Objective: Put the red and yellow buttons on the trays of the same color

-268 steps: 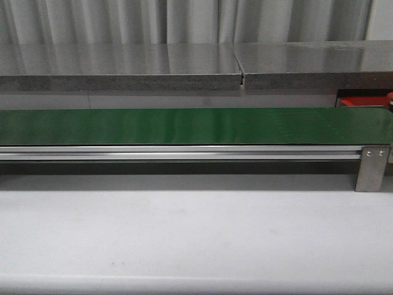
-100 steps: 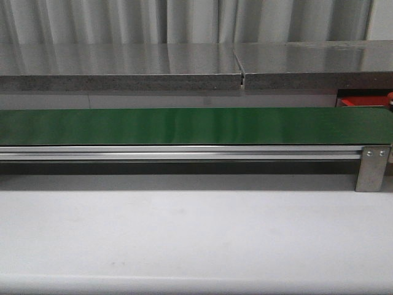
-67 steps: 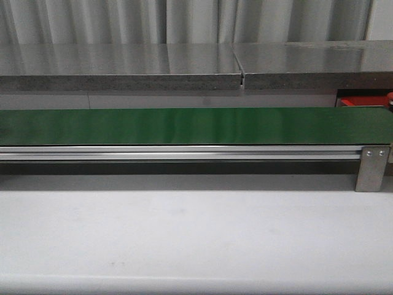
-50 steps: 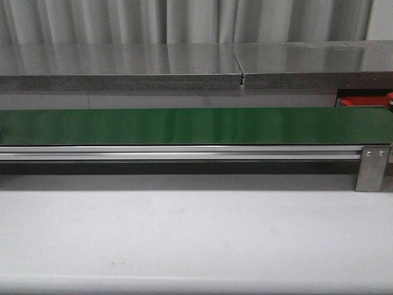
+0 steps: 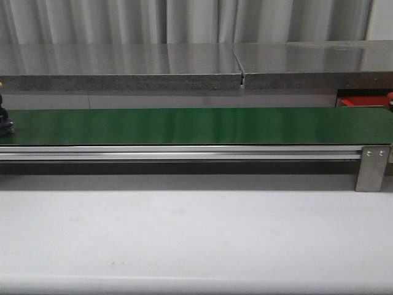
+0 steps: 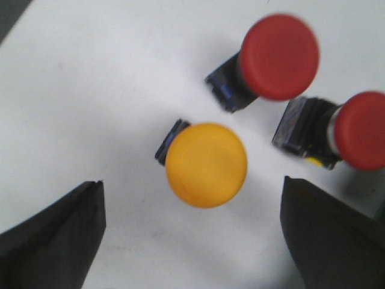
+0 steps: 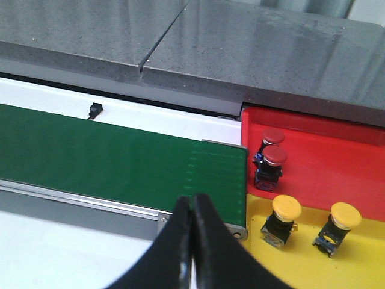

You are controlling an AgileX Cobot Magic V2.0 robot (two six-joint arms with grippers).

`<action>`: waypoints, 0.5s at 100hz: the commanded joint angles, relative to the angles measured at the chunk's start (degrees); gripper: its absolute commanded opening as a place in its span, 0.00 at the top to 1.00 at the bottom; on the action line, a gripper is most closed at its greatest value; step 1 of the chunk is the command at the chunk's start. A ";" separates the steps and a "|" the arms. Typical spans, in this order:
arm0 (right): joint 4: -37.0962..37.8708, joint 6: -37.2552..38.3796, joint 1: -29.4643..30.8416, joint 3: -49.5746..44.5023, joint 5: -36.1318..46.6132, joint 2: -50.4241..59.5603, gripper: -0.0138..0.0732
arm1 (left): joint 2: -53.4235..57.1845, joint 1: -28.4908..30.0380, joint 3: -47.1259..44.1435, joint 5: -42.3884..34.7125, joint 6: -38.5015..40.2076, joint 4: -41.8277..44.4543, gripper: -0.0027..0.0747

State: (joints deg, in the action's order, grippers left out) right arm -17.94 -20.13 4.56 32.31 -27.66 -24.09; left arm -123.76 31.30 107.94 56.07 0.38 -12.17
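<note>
In the left wrist view a yellow button [image 6: 206,164] lies on a white surface, with two red buttons [image 6: 278,55] [image 6: 361,129] beside it. My left gripper [image 6: 192,241] hovers open above them, one finger [image 6: 54,235] to each side of the yellow button and nothing held. In the right wrist view the right gripper [image 7: 192,203] is shut and empty, over the end of the green belt [image 7: 108,156]. A red tray [image 7: 343,162] holds two red buttons [image 7: 274,136] [image 7: 275,158]. A yellow tray [image 7: 301,256] holds two yellow buttons [image 7: 286,208] [image 7: 344,215].
The green conveyor belt [image 5: 196,126] runs across the front view on an aluminium rail [image 5: 184,152], with a grey stone shelf [image 5: 123,67] behind. A corner of the red tray [image 5: 362,101] shows at its right end. A small dark object [image 5: 3,121] pokes in at the belt's left edge.
A small dark object has come into the front view at the belt's left edge. Everything else there is unchanged.
</note>
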 commanded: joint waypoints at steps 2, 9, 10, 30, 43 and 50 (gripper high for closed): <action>-0.57 -0.58 -0.03 1.56 4.18 -0.20 0.98 | 2.71 -0.62 6.69 0.11 0.43 -0.88 0.21; -0.57 -0.58 -0.03 1.56 4.18 -0.20 0.98 | 1.39 -1.03 10.27 1.57 0.67 -0.88 0.21; -0.57 -0.58 -0.03 1.56 4.18 -0.20 0.98 | 1.28 -1.14 10.58 1.68 0.67 -0.88 0.21; -0.57 -0.58 -0.03 1.56 4.18 -0.20 0.98 | -1.74 -3.08 13.97 -1.38 0.78 -0.84 0.21; -0.57 -0.58 -0.03 1.56 4.18 -0.20 0.98 | -4.07 -3.44 16.85 -1.63 0.36 -1.62 0.21; -0.57 -0.58 -0.03 1.56 4.18 -0.20 0.98 | -5.04 -3.66 17.55 -2.05 0.36 -2.28 0.21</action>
State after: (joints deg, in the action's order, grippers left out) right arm -17.94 -20.13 4.56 32.31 -27.66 -24.09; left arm -131.63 28.10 122.58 56.91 0.43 -12.51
